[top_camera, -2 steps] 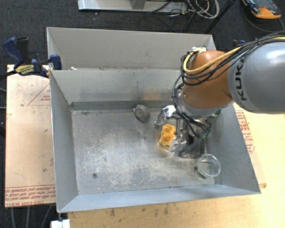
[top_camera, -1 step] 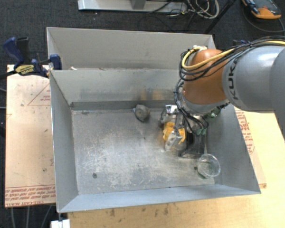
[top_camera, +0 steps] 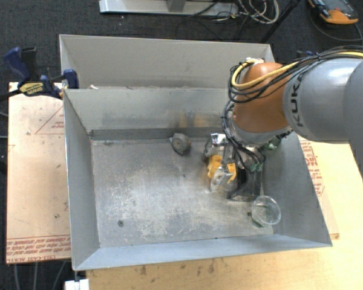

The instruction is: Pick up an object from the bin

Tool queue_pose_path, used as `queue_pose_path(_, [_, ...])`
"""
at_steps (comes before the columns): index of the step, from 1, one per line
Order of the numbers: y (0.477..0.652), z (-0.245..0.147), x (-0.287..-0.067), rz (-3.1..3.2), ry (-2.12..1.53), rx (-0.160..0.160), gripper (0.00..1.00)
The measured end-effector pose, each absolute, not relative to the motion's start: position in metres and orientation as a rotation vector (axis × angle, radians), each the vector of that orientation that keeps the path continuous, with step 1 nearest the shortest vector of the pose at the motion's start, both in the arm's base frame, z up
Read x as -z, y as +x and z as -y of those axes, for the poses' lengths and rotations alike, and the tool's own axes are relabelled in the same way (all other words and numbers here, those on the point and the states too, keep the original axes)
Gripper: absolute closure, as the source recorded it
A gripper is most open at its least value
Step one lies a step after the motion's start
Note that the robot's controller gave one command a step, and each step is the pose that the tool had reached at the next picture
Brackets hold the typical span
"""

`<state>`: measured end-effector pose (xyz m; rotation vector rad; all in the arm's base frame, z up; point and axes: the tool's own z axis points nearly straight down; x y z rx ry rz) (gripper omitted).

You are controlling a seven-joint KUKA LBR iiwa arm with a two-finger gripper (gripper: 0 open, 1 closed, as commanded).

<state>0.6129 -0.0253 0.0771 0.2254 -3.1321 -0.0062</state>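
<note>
Yellow small object (top_camera: 221, 170) lies right of the frame's centre in the bin (top_camera: 139, 210), at the gripper (top_camera: 231, 183); whether the gripper is spread or pinching cannot be told.

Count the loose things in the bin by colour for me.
Grey: 1, a lump by the back wall.
Yellow: 1, a small thing under the arm.
Clear: 1, a cup at the view's lower right.
Total: 3.

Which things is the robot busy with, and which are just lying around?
Busy with, it seems: the gripper; the small yellow thing right beside it; the grey bin.
Lying around: the grey lump by the back wall; the clear cup at the front right.
</note>
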Motion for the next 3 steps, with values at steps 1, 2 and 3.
queue_pose_path(1, [0.622, 0.025, -0.110, 3.123, 0.343, 0.003, 1.00])
queue_pose_path(2, [0.637, 0.030, -0.177, 3.101, 0.509, 0.002, 1.00])
queue_pose_path(3, [0.636, 0.029, -0.205, 3.109, 0.517, -0.001, 1.00])
